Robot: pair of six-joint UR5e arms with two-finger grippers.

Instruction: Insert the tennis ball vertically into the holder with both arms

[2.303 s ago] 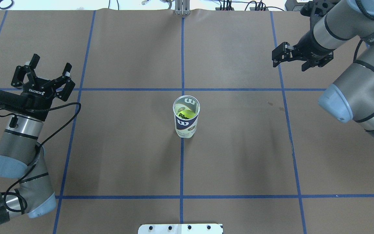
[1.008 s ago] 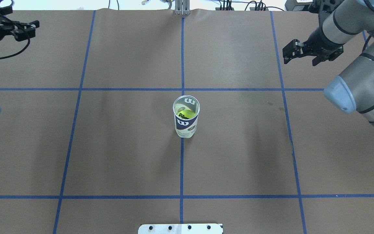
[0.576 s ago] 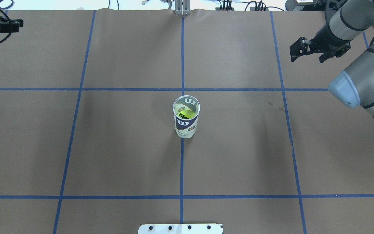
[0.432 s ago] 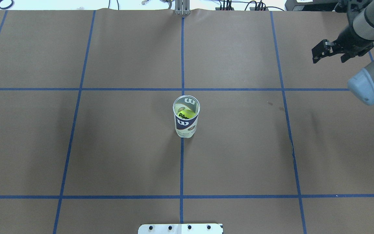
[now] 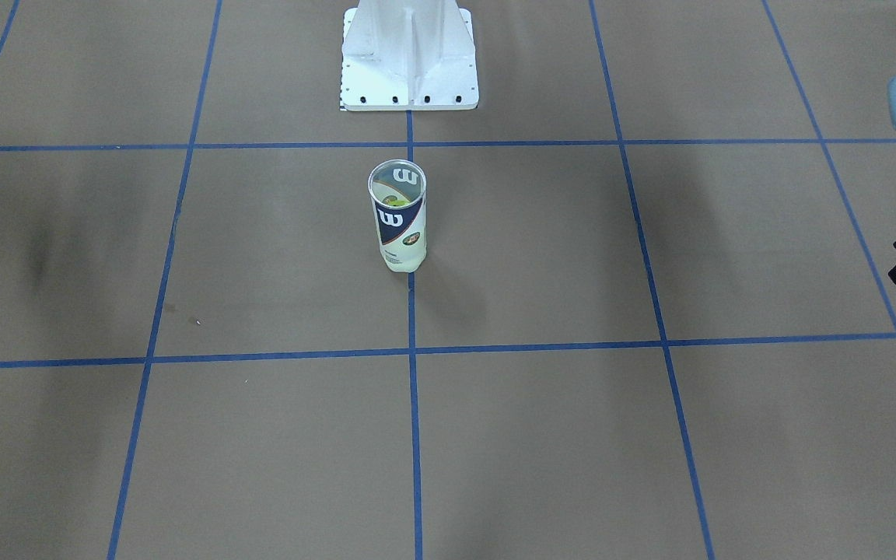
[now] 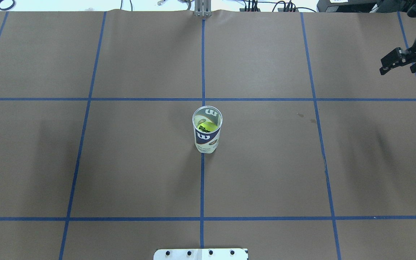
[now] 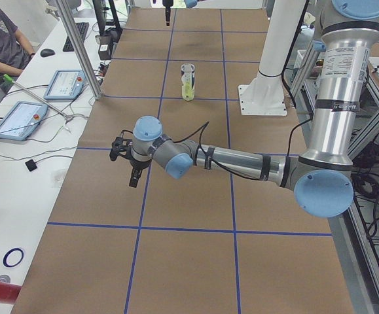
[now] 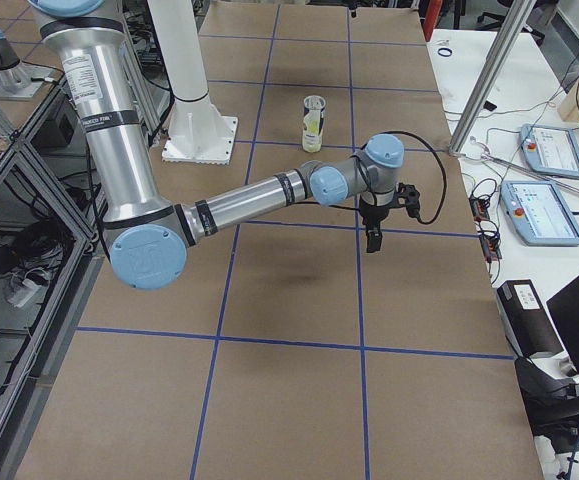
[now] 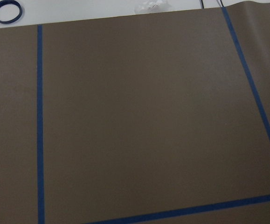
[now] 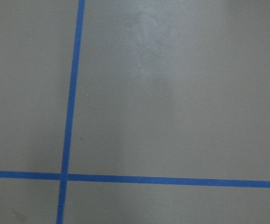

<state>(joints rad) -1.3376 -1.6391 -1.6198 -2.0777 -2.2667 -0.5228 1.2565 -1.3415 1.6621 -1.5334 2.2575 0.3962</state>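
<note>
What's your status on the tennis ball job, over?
Both out wide of the holder: right gripper open, left gripper open too. It stands upright mid-table, tennis ball inside. Nothing seen in the way.

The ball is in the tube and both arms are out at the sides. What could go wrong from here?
1. The can is tall and narrow and stands free on the table with nothing holding it. If the left arm or the right arm swung in carelessly, it could tip the can.
2. The can's top is open, so if it fell the ball would likely roll out.
</note>
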